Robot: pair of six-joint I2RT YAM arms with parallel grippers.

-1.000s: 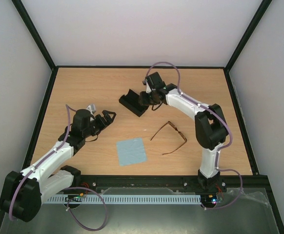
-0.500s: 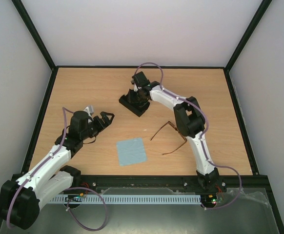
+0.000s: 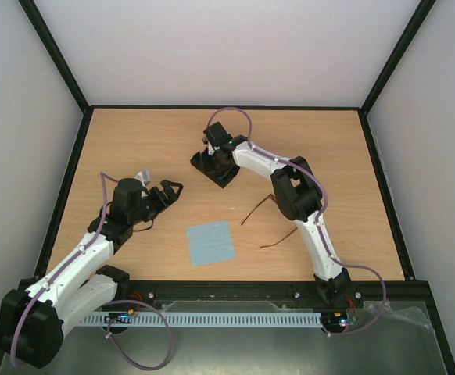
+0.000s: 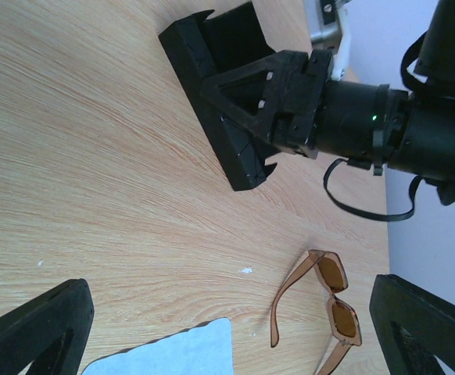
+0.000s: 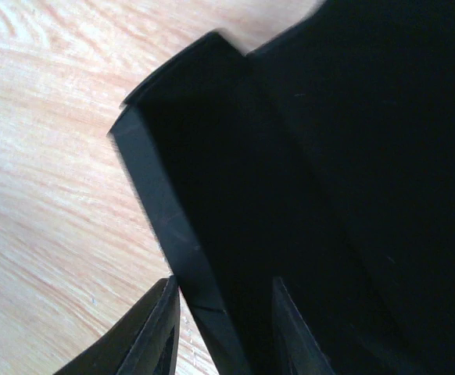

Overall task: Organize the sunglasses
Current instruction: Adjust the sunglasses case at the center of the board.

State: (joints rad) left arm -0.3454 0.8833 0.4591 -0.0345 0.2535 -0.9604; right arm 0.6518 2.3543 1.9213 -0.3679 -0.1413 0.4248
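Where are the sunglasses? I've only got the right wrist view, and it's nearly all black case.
Observer: The sunglasses lie unfolded on the table, closer to its near edge than the black case.
Operator: And the cloth?
Observer: The light blue cloth lies flat, left of the sunglasses, not touching them.
Operator: Left gripper busy?
Observer: No, the left gripper is open and holds nothing.

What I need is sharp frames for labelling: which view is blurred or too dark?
Top external: evenly lit, sharp, soft shadows. Left wrist: crisp on the sunglasses, no glare. Right wrist: worst, the black case fills most of it, nearly featureless, its upper edge soft.
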